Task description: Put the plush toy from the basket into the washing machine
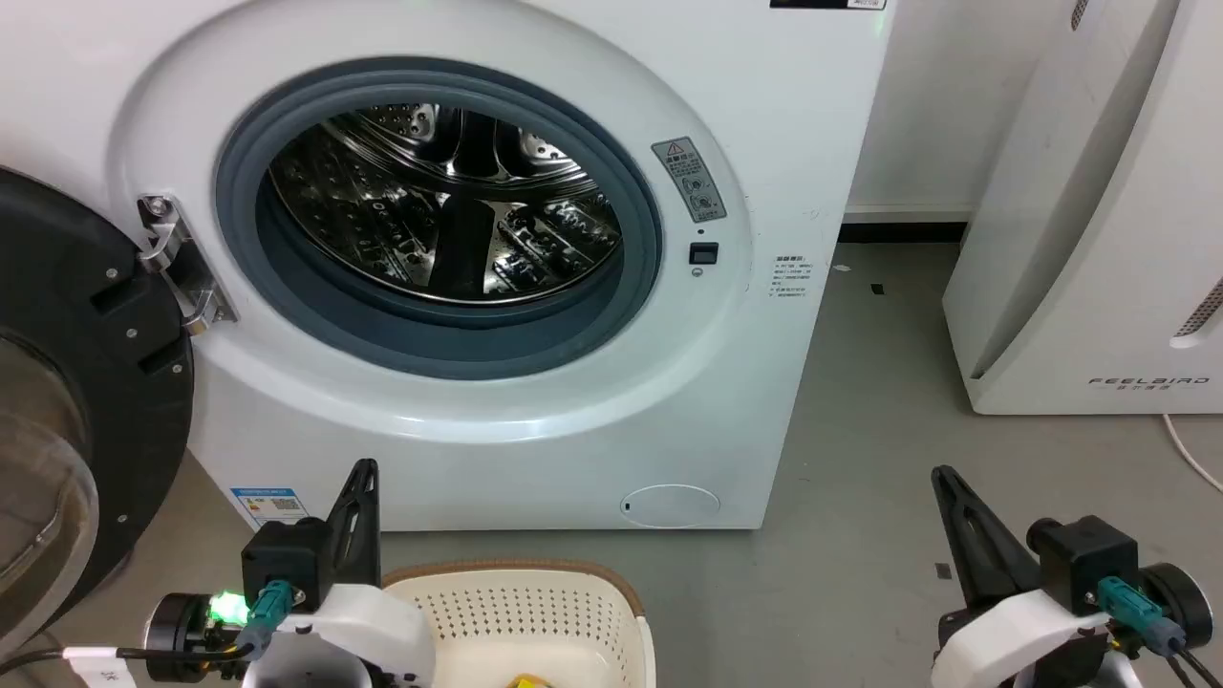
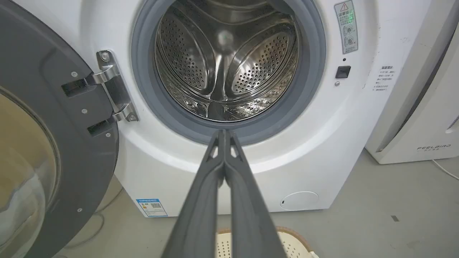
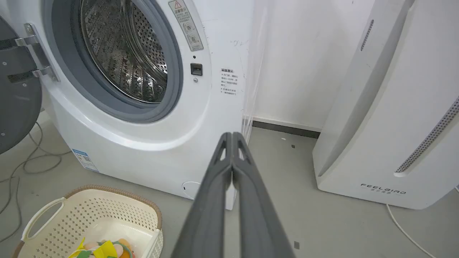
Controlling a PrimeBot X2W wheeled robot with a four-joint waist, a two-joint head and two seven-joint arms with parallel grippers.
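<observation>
Right wrist view: the plush toy [image 3: 104,249] in the basket [image 3: 107,209] looks soft and light; pinch its body. Left claw [image 2: 224,135] and right claw [image 3: 232,136] hang clenched, empty.

Both arms sit low and out front. The left gripper [image 1: 364,476] is at the lower left of the head view and the right gripper [image 1: 944,480] at the lower right, with the tips leaning slightly toward each other. On each one the long dark fingers are pressed flat together, nothing between them. A green light [image 1: 227,605] glows on the left wrist, and both wrists have white covers.
</observation>
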